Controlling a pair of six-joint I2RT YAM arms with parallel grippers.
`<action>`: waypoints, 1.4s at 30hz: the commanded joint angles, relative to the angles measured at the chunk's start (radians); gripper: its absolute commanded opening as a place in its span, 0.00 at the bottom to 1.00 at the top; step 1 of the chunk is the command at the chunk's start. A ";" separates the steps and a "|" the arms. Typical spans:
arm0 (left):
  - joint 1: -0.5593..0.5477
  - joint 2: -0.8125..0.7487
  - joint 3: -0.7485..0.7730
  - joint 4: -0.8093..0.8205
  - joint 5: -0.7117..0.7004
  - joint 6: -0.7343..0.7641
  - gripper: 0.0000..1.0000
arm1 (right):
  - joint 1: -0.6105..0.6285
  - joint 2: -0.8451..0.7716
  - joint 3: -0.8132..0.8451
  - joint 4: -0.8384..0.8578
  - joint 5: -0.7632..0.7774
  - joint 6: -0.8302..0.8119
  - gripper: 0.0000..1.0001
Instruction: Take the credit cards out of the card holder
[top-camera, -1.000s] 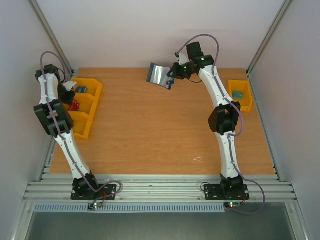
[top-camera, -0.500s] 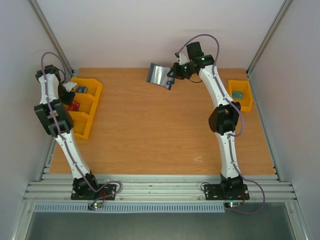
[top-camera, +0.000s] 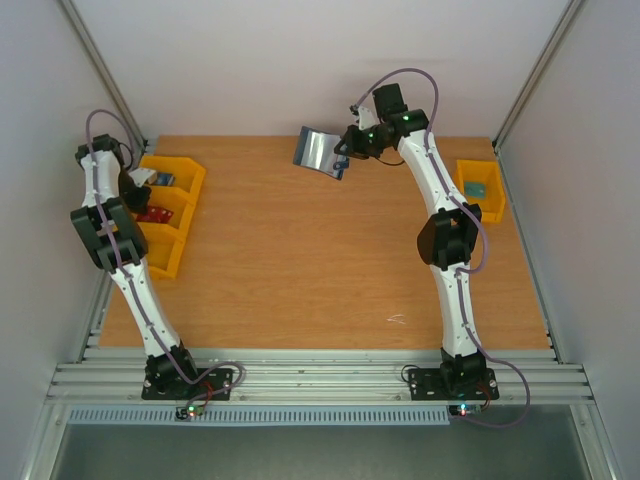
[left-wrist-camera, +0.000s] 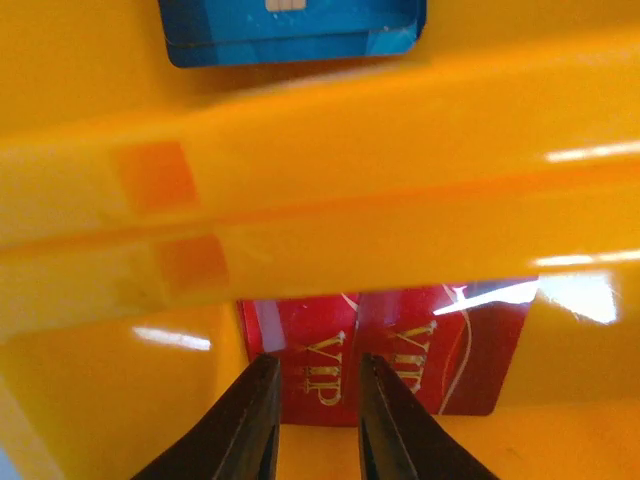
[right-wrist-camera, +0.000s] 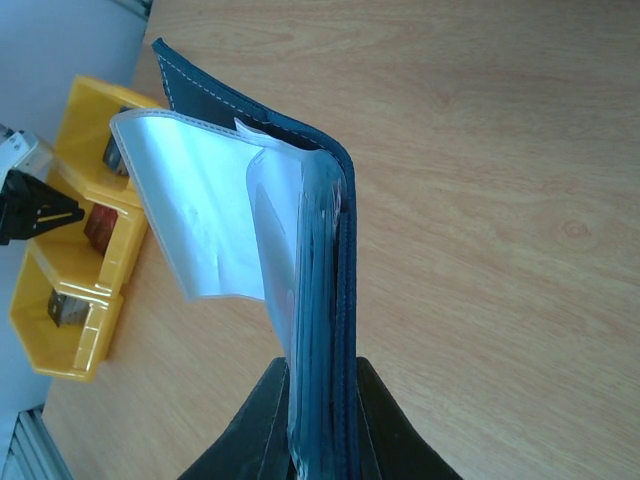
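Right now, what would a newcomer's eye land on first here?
The right tool grips the dark blue card holder, hanging open with its clear sleeves fanned out near the far edge of the table. On the left, the left tool hovers over a red VIP card in the yellow bin.

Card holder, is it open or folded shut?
Open. The right gripper pinches the card holder by one edge, its navy cover and pale sleeves fanned apart.

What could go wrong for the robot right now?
The right gripper pinches only one end of the open card holder, so it might slip or flop shut. The left gripper sits low in the yellow bin over the red card, near a divider; it could bump the wall or nudge the card.
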 joint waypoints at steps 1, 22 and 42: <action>0.005 -0.015 -0.003 0.062 -0.007 -0.021 0.24 | 0.004 -0.025 0.041 -0.016 -0.026 -0.014 0.01; -0.101 -0.205 -0.269 0.017 0.261 0.329 0.18 | 0.004 -0.025 0.039 -0.036 -0.038 -0.030 0.01; -0.130 -0.062 -0.321 0.206 0.027 0.355 0.10 | 0.004 -0.024 0.038 -0.070 -0.019 -0.045 0.01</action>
